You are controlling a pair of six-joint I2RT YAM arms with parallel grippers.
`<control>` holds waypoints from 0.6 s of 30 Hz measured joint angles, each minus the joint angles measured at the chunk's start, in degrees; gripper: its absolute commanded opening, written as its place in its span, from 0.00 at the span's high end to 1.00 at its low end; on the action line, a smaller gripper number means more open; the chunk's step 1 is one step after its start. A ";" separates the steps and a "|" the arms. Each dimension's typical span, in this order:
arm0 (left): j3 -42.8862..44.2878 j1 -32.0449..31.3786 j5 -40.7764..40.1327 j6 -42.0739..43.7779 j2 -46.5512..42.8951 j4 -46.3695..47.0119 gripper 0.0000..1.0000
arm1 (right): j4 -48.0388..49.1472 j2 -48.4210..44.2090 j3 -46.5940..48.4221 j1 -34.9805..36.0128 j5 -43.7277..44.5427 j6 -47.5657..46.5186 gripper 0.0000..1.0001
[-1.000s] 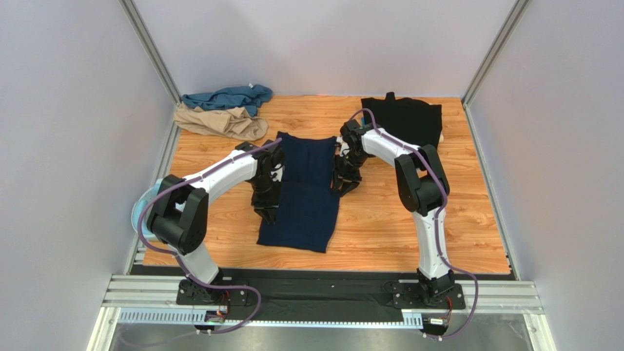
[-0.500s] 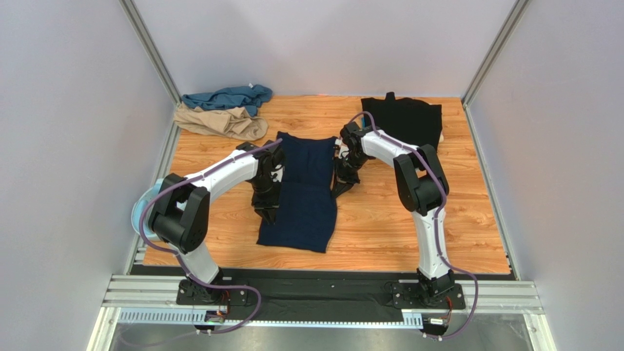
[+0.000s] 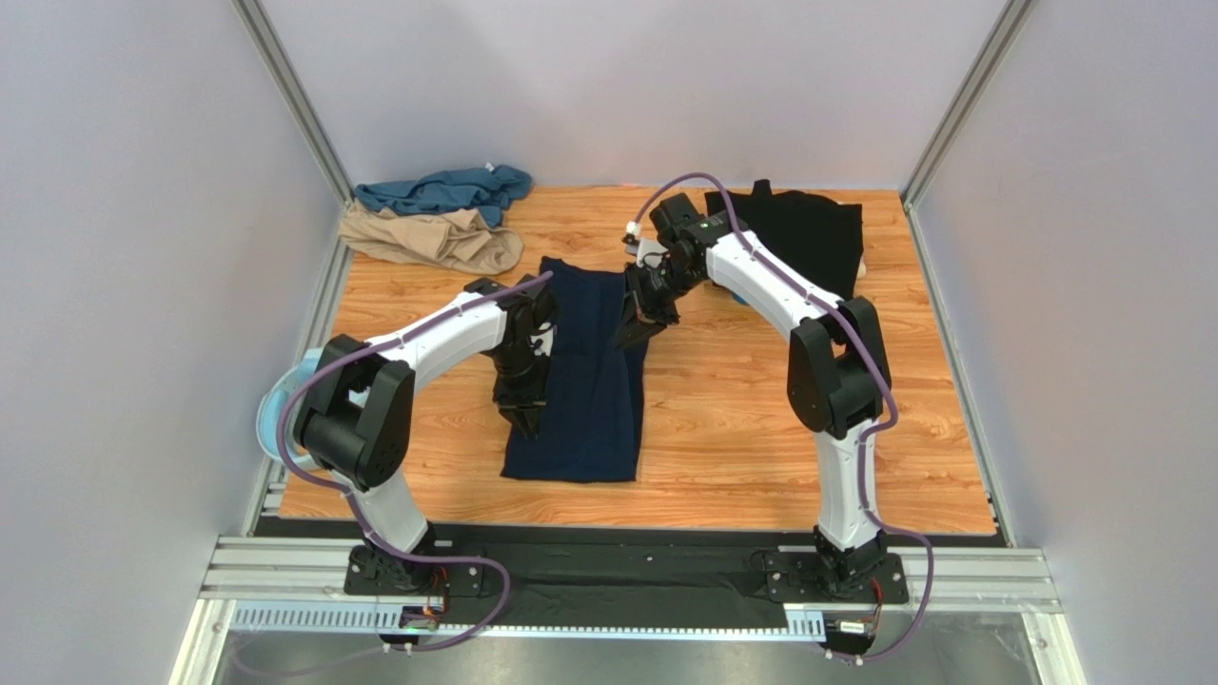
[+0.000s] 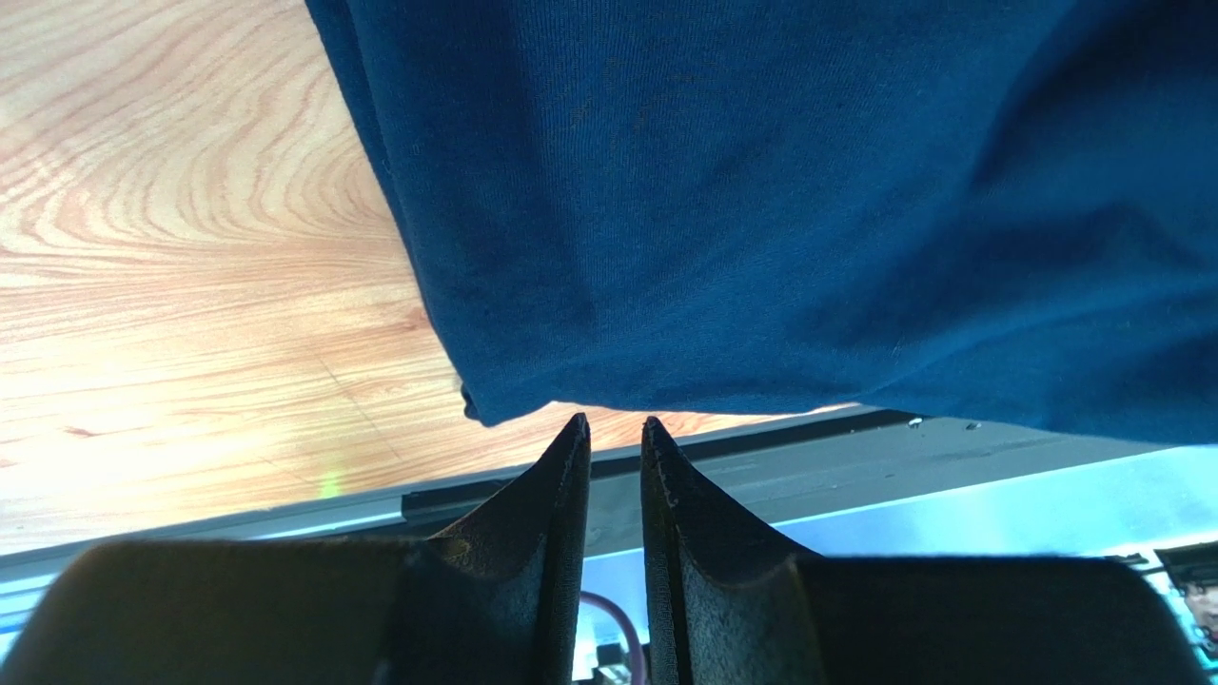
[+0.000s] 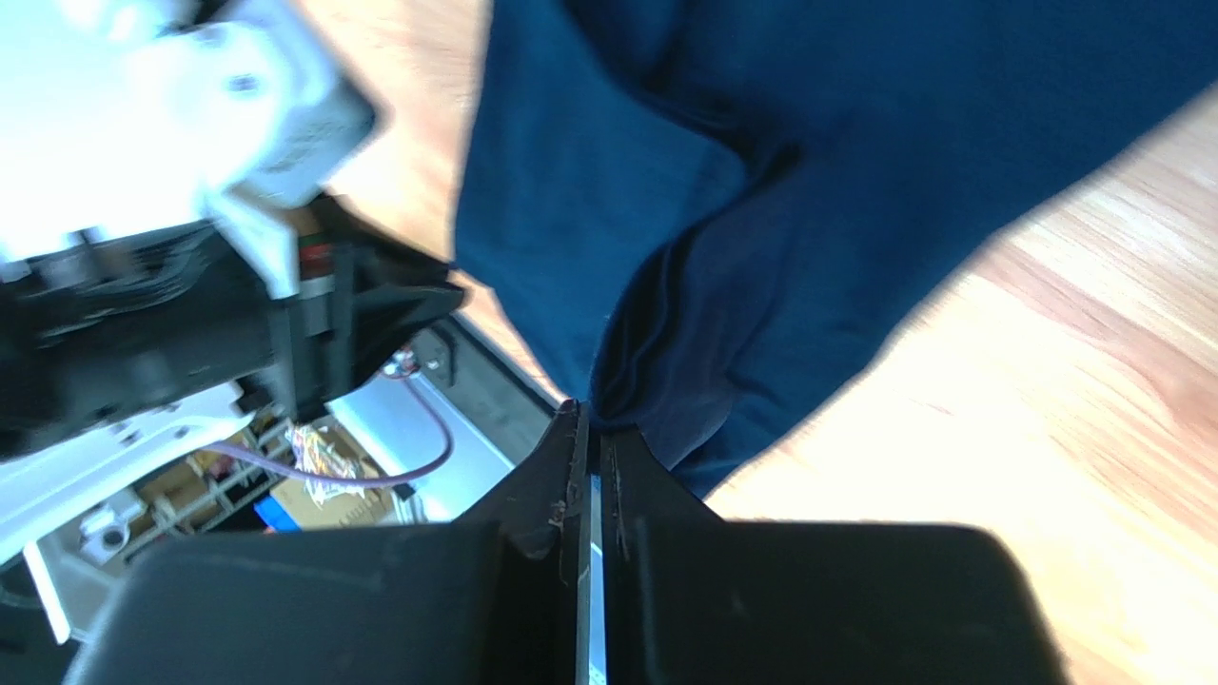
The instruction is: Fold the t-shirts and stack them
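Navy shirt: lies at centre of table, right edge raised.
Right gripper: jaws closed, pinching that raised edge.
Left gripper: jaws slightly apart, empty, at shirt's left edge.

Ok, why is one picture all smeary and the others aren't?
Right wrist view: the navy t-shirt and the white left arm look smeared, probably motion blur, and the table is washed out. Left wrist view: cloth sharp, bright glare on the table, fingers nearly black. Top view: even light, all crisp.
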 measured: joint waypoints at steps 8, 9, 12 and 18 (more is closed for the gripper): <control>-0.02 0.00 -0.02 -0.04 0.02 0.04 0.74 | 3.21 3.06 2.93 -0.15 -4.20 -1.11 1.00; -0.04 0.00 -0.02 -0.04 0.02 0.02 0.74 | 3.85 3.67 2.56 -0.26 -4.22 -1.16 1.00; -0.17 0.00 -0.02 -0.04 0.02 0.00 0.75 | 5.20 6.01 0.52 -0.87 -4.09 -1.42 1.00; -0.85 0.00 -0.02 -0.04 0.02 -0.17 0.75 | 5.57 9.57 -5.05 -1.70 -0.42 -1.57 1.00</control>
